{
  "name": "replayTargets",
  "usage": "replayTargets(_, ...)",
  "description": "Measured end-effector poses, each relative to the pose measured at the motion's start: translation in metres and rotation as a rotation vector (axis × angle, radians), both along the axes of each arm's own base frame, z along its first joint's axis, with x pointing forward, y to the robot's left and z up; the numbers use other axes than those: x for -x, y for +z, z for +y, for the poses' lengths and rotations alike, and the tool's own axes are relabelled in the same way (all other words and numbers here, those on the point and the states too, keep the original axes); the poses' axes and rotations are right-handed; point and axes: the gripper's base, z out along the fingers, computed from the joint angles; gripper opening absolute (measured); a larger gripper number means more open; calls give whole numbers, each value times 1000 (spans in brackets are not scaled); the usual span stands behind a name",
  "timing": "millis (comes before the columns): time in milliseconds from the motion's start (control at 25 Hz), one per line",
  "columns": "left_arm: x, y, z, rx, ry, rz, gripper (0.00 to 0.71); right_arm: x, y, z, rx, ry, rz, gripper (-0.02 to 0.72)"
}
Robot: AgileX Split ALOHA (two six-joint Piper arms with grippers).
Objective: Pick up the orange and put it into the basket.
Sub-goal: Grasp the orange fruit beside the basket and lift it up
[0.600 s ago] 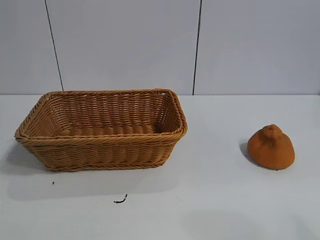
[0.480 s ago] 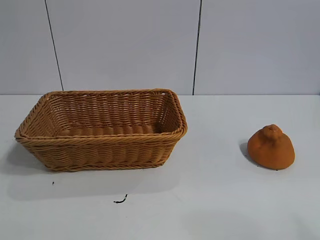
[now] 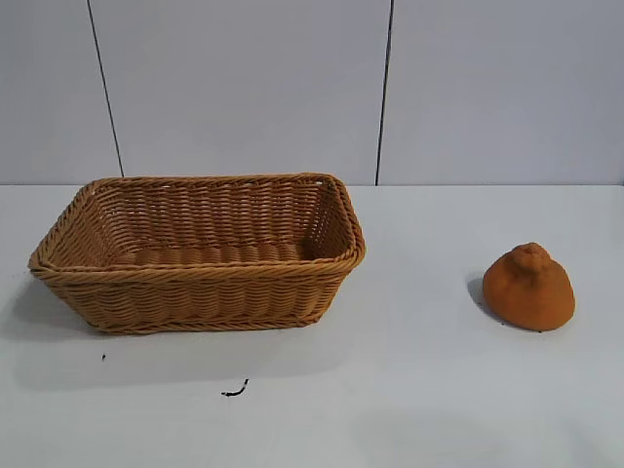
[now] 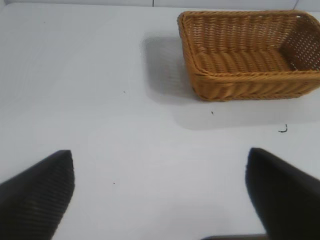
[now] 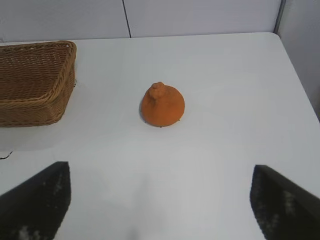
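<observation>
orange on the table, basket apart, both grippers spread and holding nothing

nearest the exterior camera, a small dark squiggle mark [image 3: 234,390] lies on the white table [image 3: 419,390], just in front of the basket. behind it stands the basket [image 3: 200,292] on the left side of the table – upright, nothing inside that can be seen. the orange [image 3: 528,288] sits flat on its base on the right side, knob up, well apart from the basket and touching nothing but the table. a pale panelled wall [image 3: 244,88] closes the scene behind.

neither arm shows in the exterior view. in the left wrist view the left gripper [image 4: 160,192] hangs over bare table with its fingers [image 4: 37,195] set wide apart and nothing between them; the basket [image 4: 250,55] lies farther off. in the right wrist view the right gripper [image 5: 160,200] is likewise spread wide and holds nothing – the orange [image 5: 162,105] rests on the table beyond its fingers [image 5: 40,200], with a corner of the basket [image 5: 35,82] near it to one side.
</observation>
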Motion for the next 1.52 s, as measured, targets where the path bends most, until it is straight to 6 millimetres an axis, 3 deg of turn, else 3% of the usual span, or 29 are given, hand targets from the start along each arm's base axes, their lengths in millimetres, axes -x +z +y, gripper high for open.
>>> replayTargets(160, 0, 0, 0, 0, 0, 0, 666, -10, 21, -3, 33, -24, -66, 673)
replayTargets(320, 0, 0, 0, 0, 0, 0, 666, -44, 42, -3, 33, -22, 34, 673)
replayTargets(520, 0, 0, 0, 0, 0, 0, 666, -113, 66, -2, 4, -7, 238, 673)
replayTargets(720, 0, 0, 0, 0, 0, 0, 666, -196, 71, 2, -49, 11, 441, 673)
replayTargets(840, 0, 0, 0, 0, 0, 0, 666, -250, 63, 2, -54, 18, 579, 673)
replayTargets(1000, 0, 0, 0, 0, 0, 0, 666, -305, 49, 3, -53, 34, 694, 673)
replayTargets(1120, 0, 0, 0, 0, 0, 0, 666, -342, 26, 4, -73, 42, 772, 673)
replayTargets(1280, 0, 0, 0, 0, 0, 0, 666, -372, -15, 13, -75, 61, 892, 673)
replayTargets(1520, 0, 0, 0, 0, 0, 0, 666, -391, -77, 32, -55, 94, 1053, 673)
